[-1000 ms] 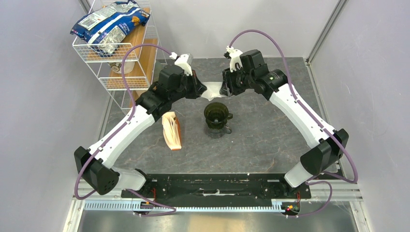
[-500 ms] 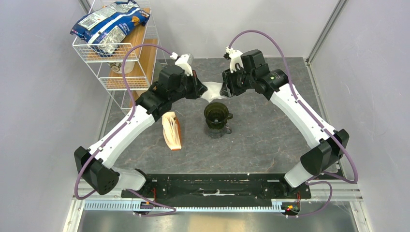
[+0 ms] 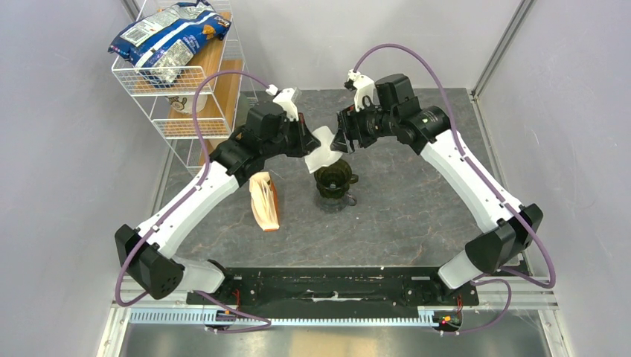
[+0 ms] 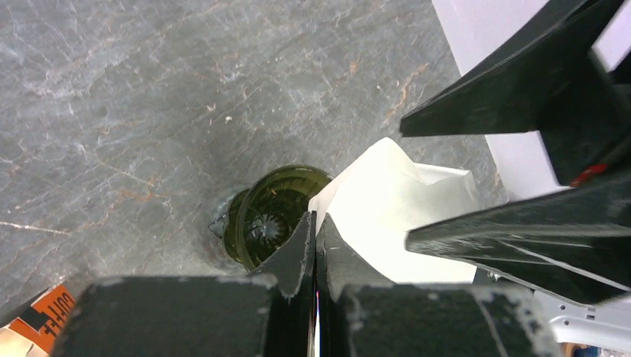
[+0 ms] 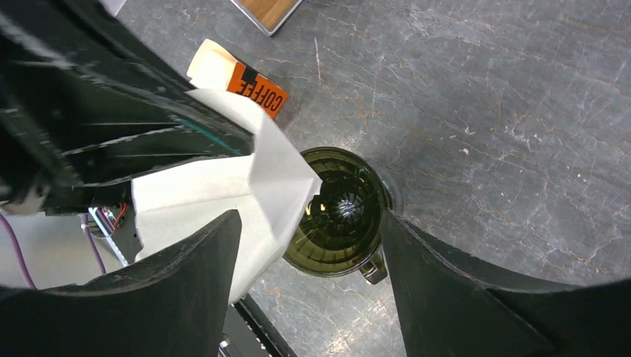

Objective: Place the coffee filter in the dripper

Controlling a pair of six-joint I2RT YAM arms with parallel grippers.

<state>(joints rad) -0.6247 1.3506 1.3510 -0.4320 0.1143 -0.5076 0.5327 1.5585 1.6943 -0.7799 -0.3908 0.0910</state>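
The left gripper [image 3: 312,143] is pressed together on one edge of the coffee filter [image 3: 322,151]. In the left wrist view its two fingers [image 4: 296,251] meet with no gap, and the white paper runs out from their tips. The coffee filter hangs in the air above the desk [image 3: 417,216], partly opened into a fan. Its lower corner is over the far-left part of the rim of the dripper [image 3: 332,175], and I cannot tell whether paper and rim touch.

The right gripper [image 3: 341,139] faces the left one from the other side of the paper. Its fingers [image 5: 186,297] are spread wide apart. The right wrist view looks down between them onto the dripper, and the tip of one finger covers part of the coffee filter. I cannot tell whether that finger touches the paper.

The dripper stands upright near the middle of the desk, a little toward the far edge. Its round mouth is open and its ribbed inside is bare. It appears to sit on top of a clear glass cup [image 3: 335,199], whose handle points toward the right edge.

A tan, orange-edged packet [image 3: 264,201] lies to the left of the dripper, well apart from it. A white wire rack [image 3: 167,111] stands at the far-left corner and holds blue and white bags [image 3: 167,33] on top.
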